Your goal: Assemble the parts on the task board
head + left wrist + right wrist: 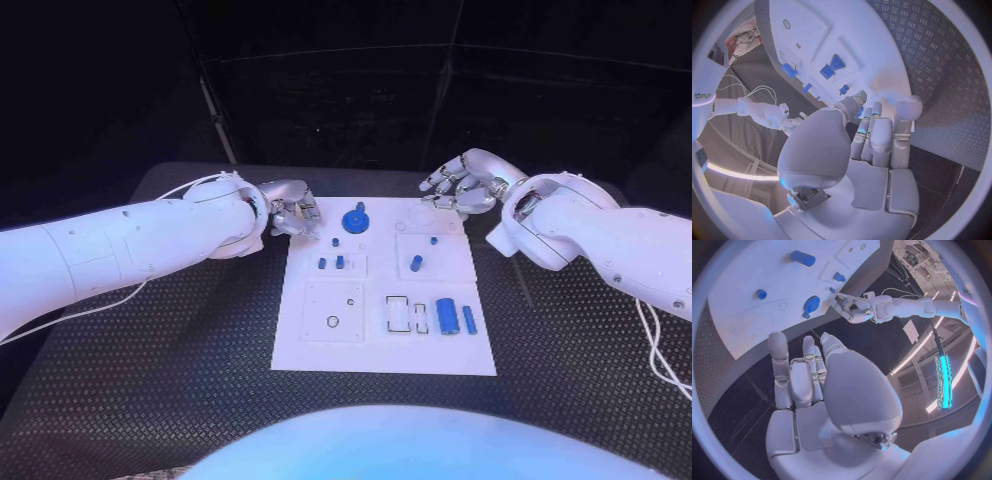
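Note:
The white task board point(325, 340) lies in the middle of the table. On it sit a blue disc with a knob point(356, 220), small blue pegs point(340, 262), a blue peg point(415, 263), a blue cylinder point(447, 315) and a slim blue bar point(469, 319). My left hand point(291, 211) hovers at the board's far left corner, fingers loosely extended and holding nothing point(873, 135). My right hand point(459, 185) is at the far right corner with its fingers apart and empty point(804, 375). The disc point(811, 304) lies between the two hands.
The board has empty slots and rectangular recesses point(397, 312) near its front half. Black textured table point(159, 360) surrounds the board on all sides. A white cable point(661, 350) hangs by my right arm.

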`<control>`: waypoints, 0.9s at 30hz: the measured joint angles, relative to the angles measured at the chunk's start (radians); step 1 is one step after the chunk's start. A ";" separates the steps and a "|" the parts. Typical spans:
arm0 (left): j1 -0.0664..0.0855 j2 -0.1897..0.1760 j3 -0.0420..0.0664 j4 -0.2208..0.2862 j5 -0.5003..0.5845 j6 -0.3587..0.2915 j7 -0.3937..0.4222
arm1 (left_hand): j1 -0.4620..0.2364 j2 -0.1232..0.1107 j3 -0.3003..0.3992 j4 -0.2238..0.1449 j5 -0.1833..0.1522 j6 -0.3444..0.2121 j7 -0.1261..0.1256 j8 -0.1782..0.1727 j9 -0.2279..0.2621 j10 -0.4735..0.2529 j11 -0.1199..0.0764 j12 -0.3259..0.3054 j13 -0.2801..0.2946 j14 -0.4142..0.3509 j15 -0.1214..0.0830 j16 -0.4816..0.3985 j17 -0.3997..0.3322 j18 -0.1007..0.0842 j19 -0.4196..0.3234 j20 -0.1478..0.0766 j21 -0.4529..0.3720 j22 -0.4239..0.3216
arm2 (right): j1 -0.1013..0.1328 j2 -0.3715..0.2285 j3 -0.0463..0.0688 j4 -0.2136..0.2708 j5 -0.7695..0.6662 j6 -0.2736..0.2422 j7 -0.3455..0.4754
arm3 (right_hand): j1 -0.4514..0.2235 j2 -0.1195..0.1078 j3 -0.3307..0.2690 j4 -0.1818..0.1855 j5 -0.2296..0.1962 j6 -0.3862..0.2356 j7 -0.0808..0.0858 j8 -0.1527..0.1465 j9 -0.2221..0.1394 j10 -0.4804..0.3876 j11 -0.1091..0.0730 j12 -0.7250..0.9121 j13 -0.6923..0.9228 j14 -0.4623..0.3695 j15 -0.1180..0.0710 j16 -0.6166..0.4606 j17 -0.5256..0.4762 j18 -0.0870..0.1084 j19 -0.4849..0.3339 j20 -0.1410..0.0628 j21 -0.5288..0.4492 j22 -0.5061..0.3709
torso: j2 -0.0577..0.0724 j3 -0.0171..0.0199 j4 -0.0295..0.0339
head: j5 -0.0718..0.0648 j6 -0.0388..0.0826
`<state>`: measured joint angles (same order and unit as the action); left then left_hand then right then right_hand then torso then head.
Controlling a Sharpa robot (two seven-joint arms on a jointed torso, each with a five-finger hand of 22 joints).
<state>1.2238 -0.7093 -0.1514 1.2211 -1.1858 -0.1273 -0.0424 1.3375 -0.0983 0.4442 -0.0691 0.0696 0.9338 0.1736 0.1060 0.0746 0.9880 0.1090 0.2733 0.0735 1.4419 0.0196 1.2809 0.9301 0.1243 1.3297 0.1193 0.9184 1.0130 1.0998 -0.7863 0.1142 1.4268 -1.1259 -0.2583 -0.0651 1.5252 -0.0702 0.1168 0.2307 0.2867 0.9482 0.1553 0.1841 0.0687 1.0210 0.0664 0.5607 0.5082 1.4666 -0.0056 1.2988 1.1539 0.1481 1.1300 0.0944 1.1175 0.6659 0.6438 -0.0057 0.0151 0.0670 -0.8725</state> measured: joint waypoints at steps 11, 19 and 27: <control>0.012 -0.104 0.005 0.121 0.411 -0.072 0.102 | -0.074 -0.016 -0.052 0.049 0.000 0.087 -0.013 0.049 0.011 0.092 -0.022 0.056 0.017 -0.069 -0.014 -0.104 -0.175 0.038 -0.099 -0.012 -0.212 -0.162 | -0.025 -0.029 0.000 0.057 -0.373 0.046 -0.099 | 0.000 -0.038 0.088 -0.006 -0.075 0.046 -0.007 -0.038 -0.003 0.003 0.016 -0.271 -0.250 0.000 0.000 0.023 0.023 0.000 0.037 0.006 0.044 0.069 | 0.000 -0.0016 -0.0011 | -0.040 0.000; 0.013 -0.143 0.005 0.179 0.823 -0.076 0.292 | -0.075 -0.008 -0.077 0.050 0.000 0.087 -0.013 0.049 0.006 0.080 -0.015 0.071 0.023 -0.169 -0.011 -0.261 -0.411 0.053 -0.141 -0.007 -0.307 -0.229 | -0.066 -0.023 0.000 0.080 -0.585 0.072 -0.157 | -0.009 -0.066 0.087 -0.005 -0.091 0.030 -0.004 -0.069 -0.003 -0.023 0.030 -0.317 -0.310 0.000 0.008 0.022 0.014 0.000 0.030 0.013 0.044 0.056 | -0.004 -0.0035 0.0041 | -0.058 0.000; 0.013 -0.151 0.003 0.217 0.999 -0.063 0.399 | -0.070 0.004 -0.092 0.051 0.000 0.087 -0.013 0.053 0.004 0.075 -0.013 0.082 0.026 -0.202 -0.002 -0.310 -0.464 0.053 -0.159 -0.001 -0.349 -0.258 | -0.084 -0.011 0.000 0.070 -0.701 0.099 -0.188 | -0.009 -0.066 0.093 -0.017 -0.091 0.026 -0.001 -0.083 -0.003 -0.037 0.037 -0.332 -0.341 0.000 0.015 0.022 0.011 0.000 0.026 0.017 0.044 0.056 | -0.005 -0.0038 0.0052 | -0.062 0.003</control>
<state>1.2368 -0.8599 -0.1482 1.4385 -0.1873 -0.1900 0.3563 1.2676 -0.0941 0.3517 -0.0180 0.0696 1.0206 0.1608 0.1593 0.0786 1.0628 0.0965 0.3557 0.0991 1.2400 0.0178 0.9710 0.4658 0.1768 1.1708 0.1179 0.5696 0.7549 1.0158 -0.7968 0.1139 1.4972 -1.8269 -0.1591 -0.2534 1.5158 -0.1365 0.2100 0.2136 0.1955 0.9745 0.1547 0.1006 0.0655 0.9840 0.1036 0.2283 0.1675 1.4667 0.0092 1.3213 1.1650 0.1479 1.1563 0.1110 1.1610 0.7223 0.6389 -0.0095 0.0202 0.0048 -0.8692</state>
